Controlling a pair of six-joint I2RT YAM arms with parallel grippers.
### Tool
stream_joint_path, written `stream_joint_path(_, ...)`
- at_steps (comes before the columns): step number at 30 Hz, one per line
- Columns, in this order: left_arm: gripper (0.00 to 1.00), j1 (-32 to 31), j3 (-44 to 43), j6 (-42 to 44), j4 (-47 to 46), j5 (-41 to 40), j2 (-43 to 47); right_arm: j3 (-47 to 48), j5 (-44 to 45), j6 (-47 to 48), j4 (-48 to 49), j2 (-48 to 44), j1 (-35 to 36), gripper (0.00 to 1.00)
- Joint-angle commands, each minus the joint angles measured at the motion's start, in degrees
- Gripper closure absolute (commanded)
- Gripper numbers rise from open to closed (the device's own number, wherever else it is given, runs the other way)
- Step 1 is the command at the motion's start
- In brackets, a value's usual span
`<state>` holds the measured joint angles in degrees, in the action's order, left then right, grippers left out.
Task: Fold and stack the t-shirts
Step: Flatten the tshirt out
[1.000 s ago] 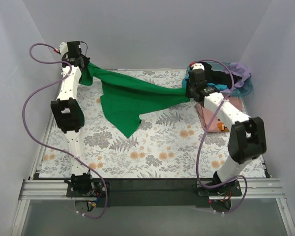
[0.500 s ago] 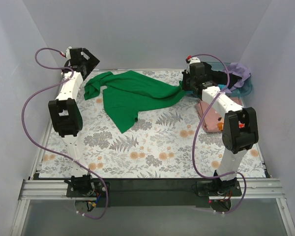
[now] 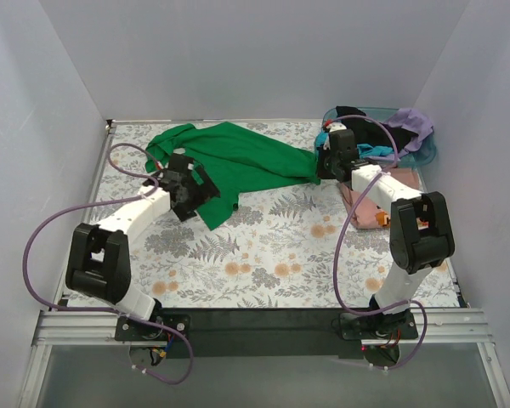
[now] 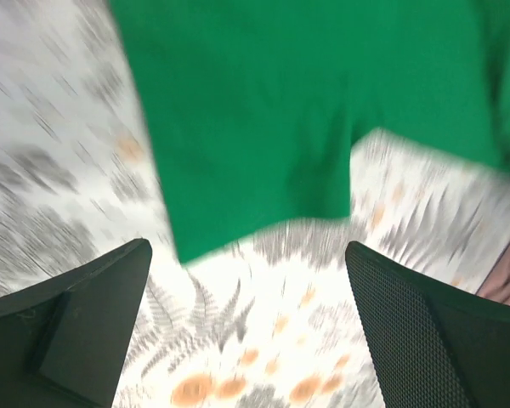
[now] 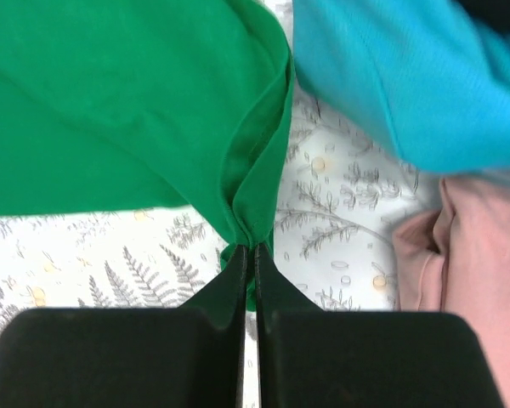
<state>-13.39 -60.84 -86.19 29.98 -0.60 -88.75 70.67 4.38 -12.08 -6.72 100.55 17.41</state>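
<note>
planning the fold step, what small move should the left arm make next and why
Probably lower the left gripper and pinch the loose corner of the green t-shirt just ahead of it. Its jaws stand open and empty above the cloth, while the right gripper is shut on the opposite edge; the shirt lies rumpled, so a second grip could spread it flat.

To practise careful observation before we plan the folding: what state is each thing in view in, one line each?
Green t-shirt, unfolded, rumpled, one fold pinched by the right hand.
Right hand, shut on the green t-shirt.
Left hand, open, holding nothing.
Salmon-pink t-shirt, lying at the right; folded or not, unclear.
Heap of other t-shirts, unfolded, bunched together.
</note>
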Motion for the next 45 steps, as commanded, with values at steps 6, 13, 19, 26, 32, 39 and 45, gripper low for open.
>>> stream_joint_path(6,0.04,-7.97,3.63,-5.48,1.31,-7.21,-1.07,-7.56,-2.09,-0.93,1.45,-5.45,-0.01,0.99)
stream_joint_path(13,0.23,-8.76,1.07,-6.27,2.19,-8.98,-6.69,-11.26,-1.66,-1.55,2.33,-4.75,-0.01,0.99)
stream_joint_path(19,0.41,-9.2,0.02,-7.06,2.98,-8.89,-12.84,-11.08,-1.66,-1.72,2.59,-3.17,-0.01,0.99)
stream_joint_path(26,0.94,-9.99,-1.91,-6.97,4.74,-10.03,-17.59,-11.79,0.36,-1.55,2.5,-4.05,-0.01,0.99)
stream_joint_path(32,1.0,-10.26,-0.87,-6.18,4.74,-11.96,-13.65,-12.66,0.63,-1.37,2.5,-5.54,-0.01,0.99)
stream_joint_path(39,1.0,-10.34,-1.29,-6.8,7.98,-19.69,9.88,-16.7,-1.48,-0.93,0.22,-19.84,-0.01,0.99)
stream_joint_path(45,1.0,-10.34,-13.4,-4.6,14.66,-28.3,32.63,-14.18,-2.01,-1.46,-7.5,-39.8,0.08,0.99)
